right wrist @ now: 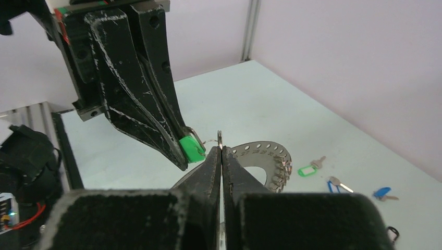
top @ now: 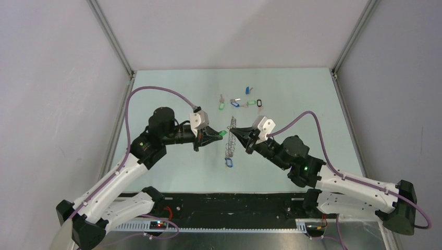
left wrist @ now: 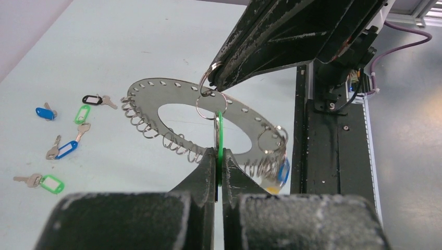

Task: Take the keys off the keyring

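Observation:
The keyring (top: 231, 139) hangs edge-on above the table between both grippers; in the left wrist view the keyring (left wrist: 151, 94) is a flat grey disc with small wire loops along its rim. My left gripper (top: 223, 134) is shut on a key's green tag (left wrist: 219, 130), which hangs from a small split ring (left wrist: 211, 104) on the keyring. My right gripper (top: 233, 133) is shut on a small split ring (right wrist: 220, 137) at the keyring's (right wrist: 266, 153) edge. A blue-tagged key (top: 228, 163) dangles from the keyring's low end.
Several loose keys lie on the table behind the grippers: two green-tagged keys (top: 220, 105), a blue-tagged key (top: 235, 103), another blue one (top: 248, 90) and a black-tagged key (top: 259, 101). Enclosure walls and aluminium posts (top: 112, 36) bound the table.

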### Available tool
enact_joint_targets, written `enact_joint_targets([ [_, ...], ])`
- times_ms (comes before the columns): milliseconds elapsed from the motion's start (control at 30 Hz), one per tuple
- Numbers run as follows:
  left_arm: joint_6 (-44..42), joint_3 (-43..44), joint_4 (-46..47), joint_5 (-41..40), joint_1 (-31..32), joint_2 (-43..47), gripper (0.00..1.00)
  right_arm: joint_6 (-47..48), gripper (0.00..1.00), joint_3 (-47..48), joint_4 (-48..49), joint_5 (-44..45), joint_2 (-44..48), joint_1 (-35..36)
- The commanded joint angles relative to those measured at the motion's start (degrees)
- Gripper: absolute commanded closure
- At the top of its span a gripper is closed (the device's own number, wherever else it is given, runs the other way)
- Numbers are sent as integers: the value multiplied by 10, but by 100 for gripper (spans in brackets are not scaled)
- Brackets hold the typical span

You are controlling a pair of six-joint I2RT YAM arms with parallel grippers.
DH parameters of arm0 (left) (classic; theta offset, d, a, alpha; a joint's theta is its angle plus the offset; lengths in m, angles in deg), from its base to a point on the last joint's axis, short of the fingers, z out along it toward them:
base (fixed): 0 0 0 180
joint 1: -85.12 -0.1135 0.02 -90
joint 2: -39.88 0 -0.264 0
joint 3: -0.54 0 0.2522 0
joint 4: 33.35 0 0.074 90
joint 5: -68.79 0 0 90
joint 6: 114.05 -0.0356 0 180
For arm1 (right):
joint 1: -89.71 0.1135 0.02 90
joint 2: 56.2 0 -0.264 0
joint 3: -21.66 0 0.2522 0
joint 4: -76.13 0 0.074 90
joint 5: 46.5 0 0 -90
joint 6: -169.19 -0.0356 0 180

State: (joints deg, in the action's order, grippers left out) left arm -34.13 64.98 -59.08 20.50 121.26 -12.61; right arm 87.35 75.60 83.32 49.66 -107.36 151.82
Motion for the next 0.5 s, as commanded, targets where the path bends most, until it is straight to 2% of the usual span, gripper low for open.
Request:
enact_joint_targets([
  [0,-15,0,2,-11,3,15,100,56,100,8,41,95,-8,23],
  [233,-19,-2,-1,-48,2,27,100,76,100,8,25,130,-3,34],
  [400,-20,0,-3,-75,2,31,100,79,99,7,-8,106,1,34],
  [467,-22,-1,-3,-74,2,34,100,78,81,8,-26,78,4,34],
])
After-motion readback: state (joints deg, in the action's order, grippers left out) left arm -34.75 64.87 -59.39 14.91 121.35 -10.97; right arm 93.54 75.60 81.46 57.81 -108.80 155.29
